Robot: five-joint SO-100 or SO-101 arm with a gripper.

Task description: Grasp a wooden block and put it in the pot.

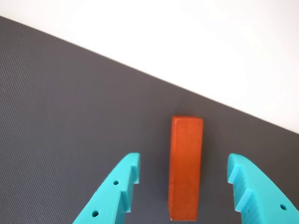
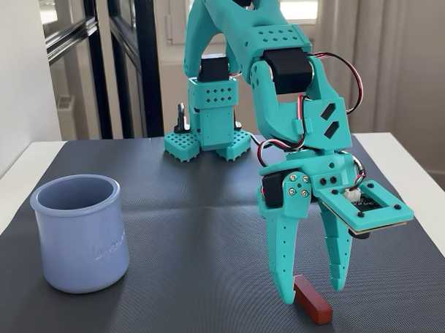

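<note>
**Fingers spread around the block**

Surface (image 2: 174, 234) first: a dark grey mat over a white top. On it, at the left of the fixed view, stands the pot (image 2: 81, 233), upright and well apart from me. My fingers (image 2: 313, 289) point down with their tips near the mat, partly open. Between them lies the wooden block (image 1: 186, 168), touching neither finger in the wrist view.

wooden block (image 1: 186, 168) between spread claw (image 1: 183, 170) fingers — on dark mat (image 1: 70, 116)
</note>
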